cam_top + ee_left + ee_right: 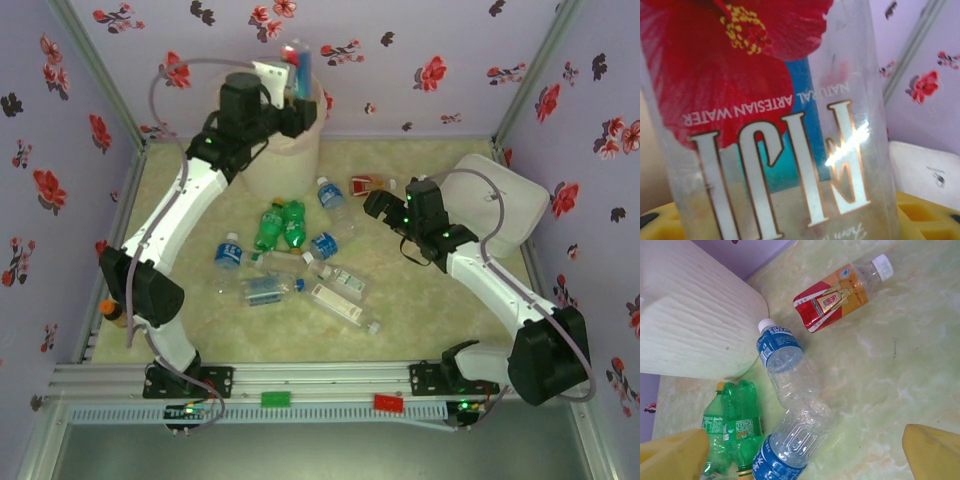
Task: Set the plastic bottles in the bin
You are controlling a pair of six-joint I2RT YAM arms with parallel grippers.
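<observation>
My left gripper (pixel 293 102) is shut on a clear bottle with a red flower label (pixel 297 62) and holds it just above the cream bin (pixel 285 150). Up close in the left wrist view, that bottle (pixel 770 150) sits between the yellow pads (pixel 920 210). Over the table's middle my right gripper (pixel 382 205) stands open. Below it lie an orange-red bottle (pixel 835 297), two clear blue-labelled bottles (pixel 785 360) (pixel 795 440) and two green bottles (pixel 735 430). The bin's wall (pixel 695 315) rises at the upper left of the right wrist view.
A flat white box (pixel 495 205) lies at the right behind the right arm. More clear bottles (pixel 340 300) (pixel 260 290) are scattered on the mat's middle. An orange-capped bottle (pixel 112 312) lies by the left wall beside the left arm's base.
</observation>
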